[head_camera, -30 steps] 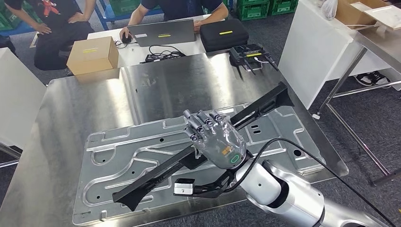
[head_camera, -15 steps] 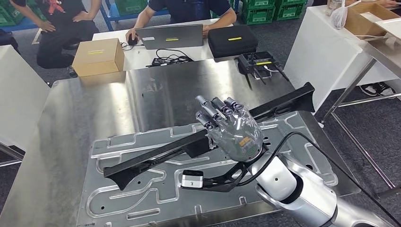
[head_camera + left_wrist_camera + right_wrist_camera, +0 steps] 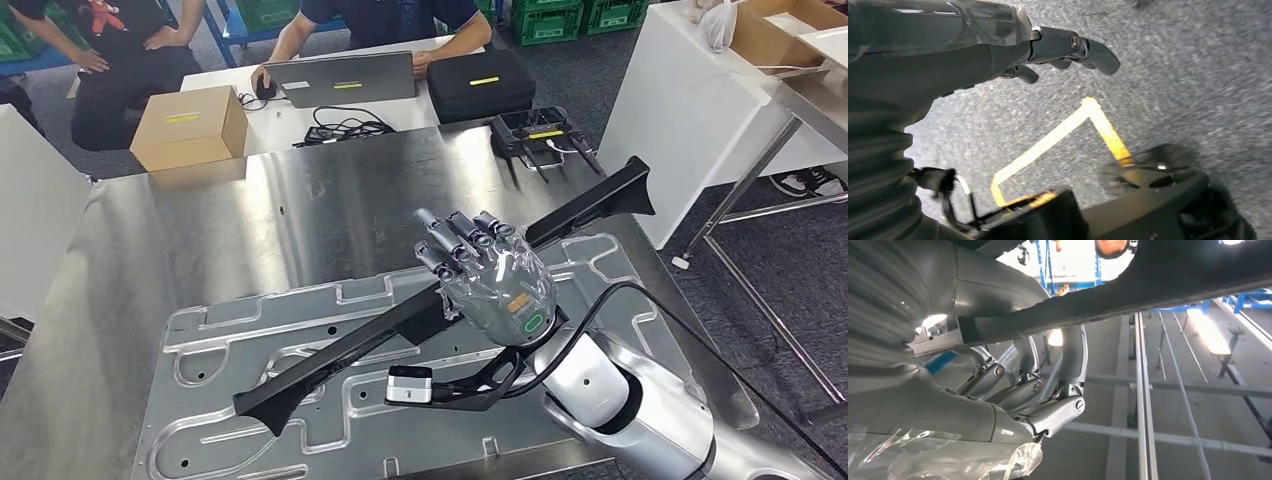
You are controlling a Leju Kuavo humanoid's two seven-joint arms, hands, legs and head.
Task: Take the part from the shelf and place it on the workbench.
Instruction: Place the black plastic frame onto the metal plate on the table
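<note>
Your right hand [image 3: 490,285] is gripping the part [image 3: 400,318], a long black bar, near its middle. In the right wrist view the fingers [image 3: 1068,360] curl up around the bar's dark underside, so the hold looks secure. The part hangs at a slant over the counter [image 3: 180,240], above the stamped metal panel [image 3: 300,440] that lies on it. One end points down toward the near left of the panel; the other reaches up past the counter's far right edge, toward the black controller [image 3: 532,125].

By my reading you are in the placing step: the part is off the shelf and over the counter, but not yet set down. Whether its low end touches the panel I cannot tell.

Your left hand [image 3: 998,45] hangs over grey floor with a yellow tape mark, fingers loosely curled, holding nothing.

For the next move, lower the right hand so the bar comes flat, then loosen the fingers only once it rests. Mind the far end: it overhangs the counter's edge, so the bar may tip or slide if released tilted. People sit at the white table [image 3: 300,110] beyond, behind a laptop [image 3: 340,77] and a cardboard box [image 3: 188,127]; keep the long end from swinging their way.
</note>
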